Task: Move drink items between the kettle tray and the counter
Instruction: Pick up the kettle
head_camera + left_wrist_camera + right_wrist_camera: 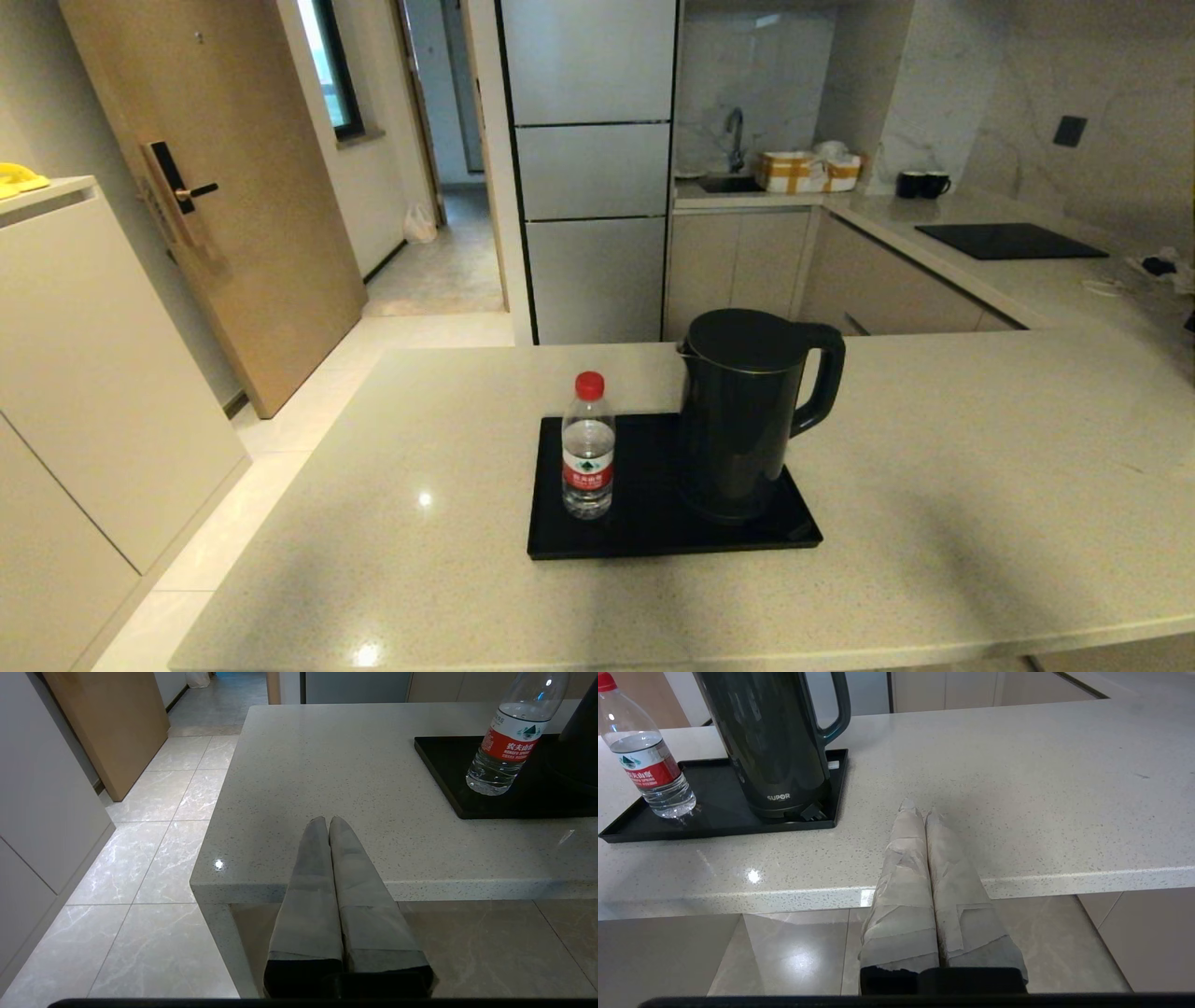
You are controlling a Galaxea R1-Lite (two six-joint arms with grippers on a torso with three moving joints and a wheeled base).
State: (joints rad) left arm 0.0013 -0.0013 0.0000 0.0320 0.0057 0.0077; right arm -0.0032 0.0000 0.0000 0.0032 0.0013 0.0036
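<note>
The pale speckled table [934,485] fills the lower half of the head view, with a tiled floor [280,467] and wooden door [233,187] in the upper left. At centre frame lies the black tray [644,537], carrying the water bottle [588,448] on its left part and the black kettle [747,411] on its right, both upright. Wide bare stone spreads to the right of the tray and toward the near edge. The left hand [328,820] and the right hand [920,807] each hover at that near edge, fingers pressed together, holding nothing. A black cooktop [1008,241] sits upper right.
</note>
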